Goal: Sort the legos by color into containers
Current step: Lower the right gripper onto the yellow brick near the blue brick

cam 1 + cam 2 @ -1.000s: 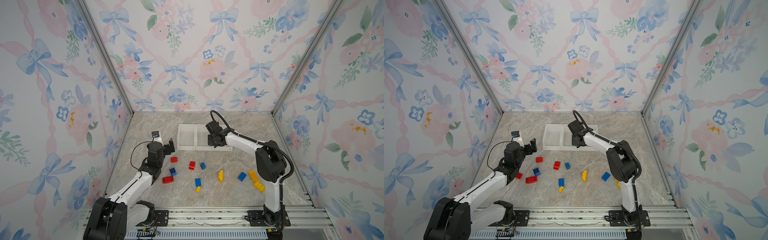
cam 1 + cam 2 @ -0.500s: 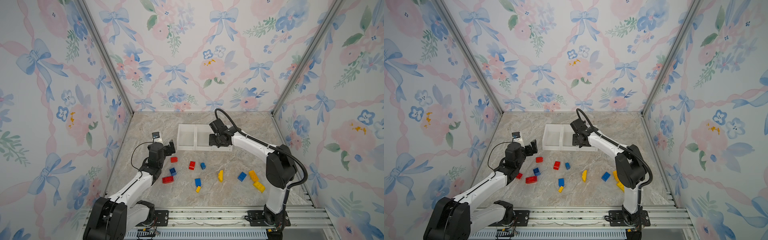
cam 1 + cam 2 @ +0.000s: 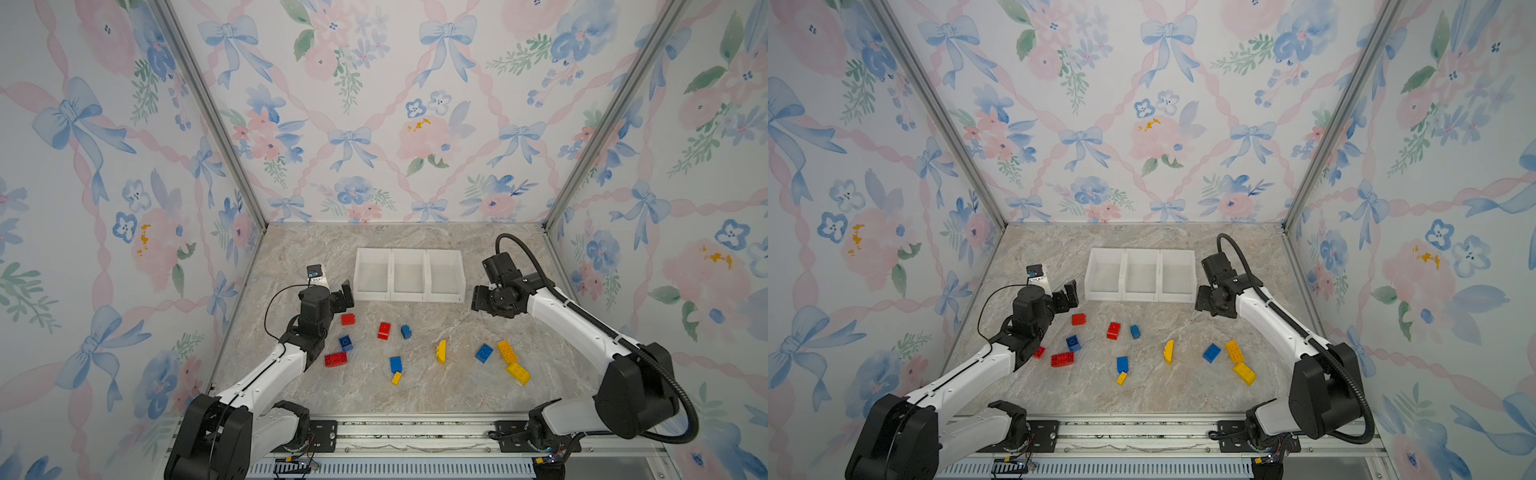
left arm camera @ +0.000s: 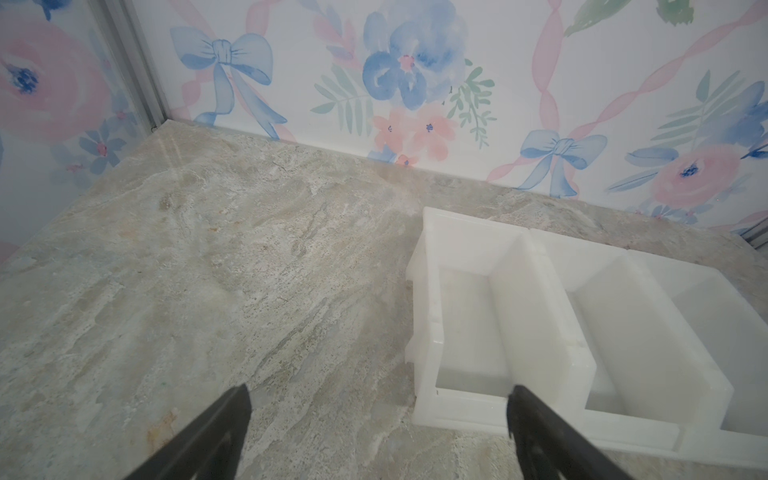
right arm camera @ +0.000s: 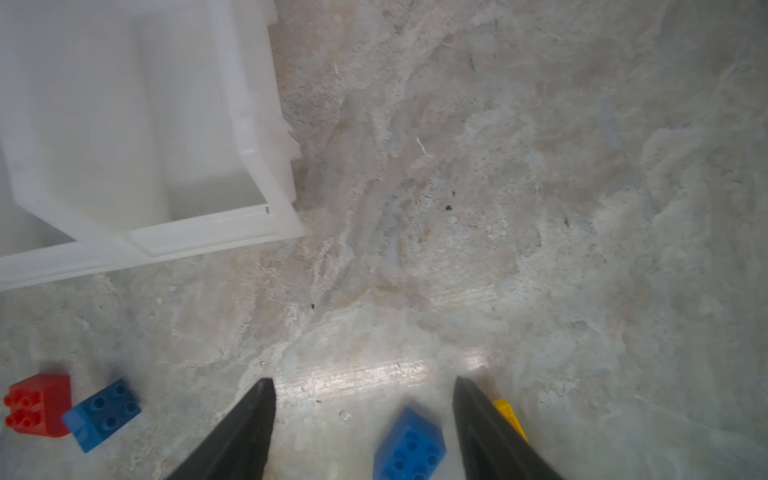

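Holds the right gripper (image 5: 361,379) parted and empty just beside the containers (image 3: 409,297). Puts the blue lego (image 5: 409,446) on the table (image 3: 415,395) below those jaws, away from the bins and well apart from the wide-spread, empty left gripper (image 4: 378,388).

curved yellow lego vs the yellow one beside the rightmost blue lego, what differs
The curved yellow lego has a rounded edge; the rectangular yellow lego is blocky. The curved one lies alone; the rectangular one sits between a blue lego and a second yellow lego. Both lie on the table.
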Robot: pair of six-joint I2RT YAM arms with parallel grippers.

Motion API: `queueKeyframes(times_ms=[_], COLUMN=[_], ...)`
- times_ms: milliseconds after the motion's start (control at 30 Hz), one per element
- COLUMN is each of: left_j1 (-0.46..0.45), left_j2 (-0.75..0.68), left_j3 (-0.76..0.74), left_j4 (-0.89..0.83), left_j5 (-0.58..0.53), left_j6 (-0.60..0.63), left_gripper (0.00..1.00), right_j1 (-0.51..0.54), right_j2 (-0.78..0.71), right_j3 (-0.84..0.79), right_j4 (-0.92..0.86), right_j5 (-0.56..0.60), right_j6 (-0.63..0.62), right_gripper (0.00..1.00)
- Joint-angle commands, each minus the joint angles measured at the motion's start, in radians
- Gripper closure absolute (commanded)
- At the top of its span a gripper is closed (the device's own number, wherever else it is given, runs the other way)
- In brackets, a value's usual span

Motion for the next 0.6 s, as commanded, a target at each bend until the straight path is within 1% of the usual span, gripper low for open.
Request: queueKeyframes(times_ms=[0,133,233,367,567], left_j1=[-0.009,-0.018,-0.026,-0.035,-0.043], left_j2=[-0.015,-0.009,-0.008,-0.005,-0.027], left_j3=[0.012,0.013,0.014,0.015,0.005], left_j4=[-0.018,-0.017,-0.018,-0.018,-0.031], left_j5=[-0.001,0.003,0.003,0.002,-0.01], left_j6=[-0.012,-0.013,-0.013,-0.013,-0.016], left_gripper=[0.02,0.02,0.02,0.02,0.02], right_j1=[-0.062,-0.134,-0.178,-0.199,-0.2], right_j2=[-0.06,-0.117,-0.13,-0.135,-0.136], right_j3=[-0.092,-0.174,-0.21,-0.243,-0.287], right_j4=[-0.062,-0.071,-0.065,-0.053,-0.027], right_j5=[-0.035,-0.035,-0.047,-0.052,-0.075], right_j6=[-0.025,-0.043,-0.058,-0.072,-0.088], right_gripper=[0.3,0.3,0.31,0.31,0.28])
